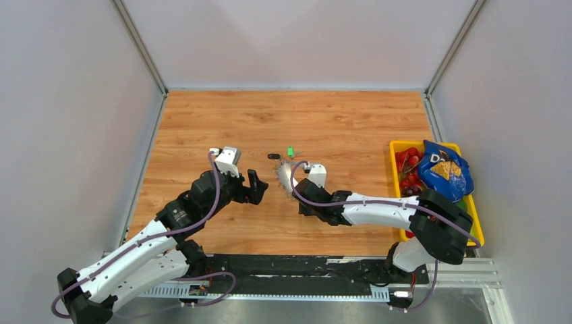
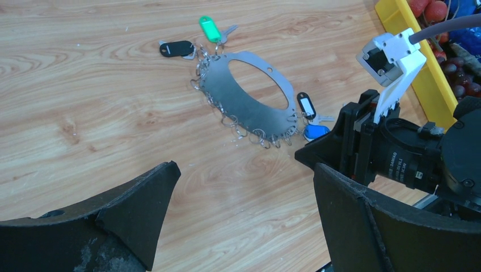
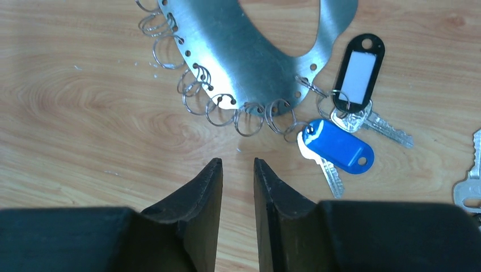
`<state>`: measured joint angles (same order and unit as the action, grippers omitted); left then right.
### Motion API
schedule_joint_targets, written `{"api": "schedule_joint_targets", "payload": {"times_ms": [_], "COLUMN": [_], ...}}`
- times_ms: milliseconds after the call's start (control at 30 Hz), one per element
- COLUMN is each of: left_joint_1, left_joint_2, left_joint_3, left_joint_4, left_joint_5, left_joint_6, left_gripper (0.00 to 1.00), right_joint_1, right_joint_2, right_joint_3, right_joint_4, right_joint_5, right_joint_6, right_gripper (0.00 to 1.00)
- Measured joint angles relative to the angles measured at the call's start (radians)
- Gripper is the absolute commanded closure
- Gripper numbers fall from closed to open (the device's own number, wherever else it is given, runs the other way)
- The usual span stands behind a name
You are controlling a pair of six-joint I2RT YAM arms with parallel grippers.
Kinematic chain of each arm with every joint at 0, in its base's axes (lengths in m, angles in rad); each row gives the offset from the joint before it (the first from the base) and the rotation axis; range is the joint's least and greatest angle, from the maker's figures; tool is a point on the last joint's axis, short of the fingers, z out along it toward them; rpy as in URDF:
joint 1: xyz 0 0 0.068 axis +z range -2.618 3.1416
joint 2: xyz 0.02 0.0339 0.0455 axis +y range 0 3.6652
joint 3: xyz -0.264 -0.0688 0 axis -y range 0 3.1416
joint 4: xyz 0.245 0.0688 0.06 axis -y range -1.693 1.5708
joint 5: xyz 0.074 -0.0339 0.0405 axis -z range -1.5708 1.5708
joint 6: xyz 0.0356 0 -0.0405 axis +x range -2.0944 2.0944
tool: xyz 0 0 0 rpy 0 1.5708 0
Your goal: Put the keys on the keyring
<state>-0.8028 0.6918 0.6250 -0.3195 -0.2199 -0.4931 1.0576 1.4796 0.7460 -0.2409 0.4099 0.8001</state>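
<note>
The keyring (image 3: 227, 56) is a flat silver oval plate with small wire rings along its edge, lying on the wood (image 1: 286, 177) (image 2: 218, 85). A key with a blue tag (image 3: 337, 149) and one with a black tag (image 3: 357, 73) hang from rings at its near end. A green tag (image 2: 209, 28) and another black tag (image 2: 177, 49) lie at its far end. A loose silver key (image 3: 471, 181) lies at the right edge. My right gripper (image 3: 238, 161) hovers just short of the rings, jaws narrowly apart with only bare wood between. My left gripper (image 2: 244, 170) stands wide open and empty, left of the keyring.
A yellow bin (image 1: 398, 145) at the right holds a blue snack bag (image 1: 442, 169) and red fruit (image 1: 407, 162). Grey walls close in the table on three sides. The right arm's wrist camera (image 2: 391, 56) sits well clear of my left gripper's right finger.
</note>
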Motion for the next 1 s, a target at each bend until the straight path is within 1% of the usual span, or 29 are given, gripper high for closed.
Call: {"api": "schedule_joint_targets", "payload": {"times_ms": [167,533,633,800,1000], "left_joint_1": [0.000,0.000,0.000,0.000,0.000], "left_joint_2": [-0.003,-0.003,-0.003,-0.003,-0.002], "left_joint_3": [-0.005,-0.010,-0.010,-0.010,-0.011], "left_joint_4": [0.000,-0.007,-0.007,-0.007,-0.007], "left_joint_5": [0.000,0.001,0.001,0.001,0.001], "left_joint_6": [0.000,0.000,0.000,0.001,0.001], "left_gripper": [0.00,0.00,0.00,0.00,0.00], "right_joint_1": [0.000,0.000,0.000,0.000,0.000], "right_joint_2": [0.043,0.138,0.161,0.198,0.204], "right_joint_3": [0.040,0.101,0.125,0.157,0.185], "right_joint_4": [0.010,0.013,0.010,-0.006,-0.061], "right_joint_5": [0.037,0.115,0.130,0.145,0.169], "right_joint_6": [0.001,0.002,0.002,0.001,0.003], "right_gripper": [0.69,0.71,0.73,0.76,0.77]}}
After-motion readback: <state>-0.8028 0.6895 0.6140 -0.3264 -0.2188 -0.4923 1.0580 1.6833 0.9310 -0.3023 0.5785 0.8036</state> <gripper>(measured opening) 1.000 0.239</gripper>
